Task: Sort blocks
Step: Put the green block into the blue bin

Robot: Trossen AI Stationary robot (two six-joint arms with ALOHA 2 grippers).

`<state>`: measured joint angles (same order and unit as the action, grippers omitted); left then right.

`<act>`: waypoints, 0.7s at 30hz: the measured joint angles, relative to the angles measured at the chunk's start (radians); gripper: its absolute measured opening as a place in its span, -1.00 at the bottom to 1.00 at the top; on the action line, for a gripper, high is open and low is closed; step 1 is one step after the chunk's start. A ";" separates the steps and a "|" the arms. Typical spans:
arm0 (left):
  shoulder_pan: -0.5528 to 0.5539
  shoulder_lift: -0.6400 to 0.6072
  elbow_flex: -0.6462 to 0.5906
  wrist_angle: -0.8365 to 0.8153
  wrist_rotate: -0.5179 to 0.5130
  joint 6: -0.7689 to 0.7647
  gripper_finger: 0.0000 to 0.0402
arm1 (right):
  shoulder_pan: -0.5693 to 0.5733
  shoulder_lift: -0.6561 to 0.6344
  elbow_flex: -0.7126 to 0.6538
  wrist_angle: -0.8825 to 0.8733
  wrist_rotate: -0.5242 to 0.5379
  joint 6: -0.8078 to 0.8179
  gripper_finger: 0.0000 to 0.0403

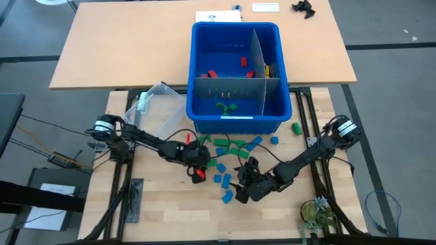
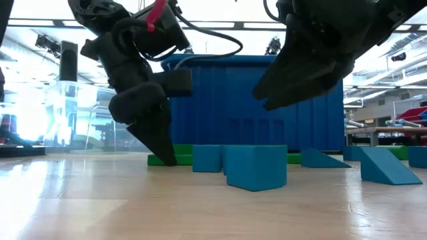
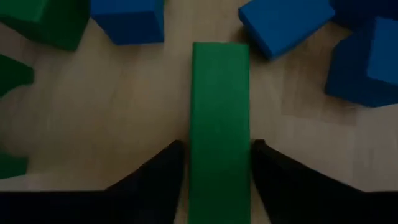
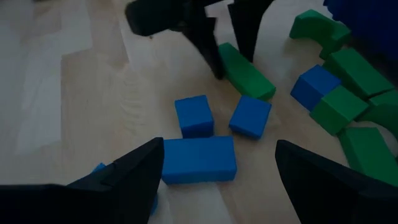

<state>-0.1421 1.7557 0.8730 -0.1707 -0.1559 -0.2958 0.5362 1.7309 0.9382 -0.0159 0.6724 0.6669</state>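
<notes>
Left gripper (image 3: 217, 152) straddles a long green block (image 3: 219, 118) lying on the table, fingers just beside its sides, grip not yet firm.

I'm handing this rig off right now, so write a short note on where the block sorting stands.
Left end effector: down at the table, fingers either side of a long green block, not lifted.
Right end effector: open, above a blue block.
Done: some red, yellow and green blocks lie in the blue bin.
Left: many blue and green blocks on the table.
</notes>
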 joint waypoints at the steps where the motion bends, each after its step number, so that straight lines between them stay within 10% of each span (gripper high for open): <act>1: 0.000 0.000 0.000 -0.004 -0.010 0.000 -0.15 | 0.000 0.000 0.000 0.004 -0.005 -0.005 0.52; 21: -0.044 -0.222 0.354 -0.459 -0.226 -0.023 -0.33 | 0.005 0.000 0.000 0.006 -0.010 -0.007 0.52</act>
<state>-0.1858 1.5340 1.2268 -0.6301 -0.3816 -0.3185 0.5407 1.7306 0.9382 -0.0100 0.6628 0.6602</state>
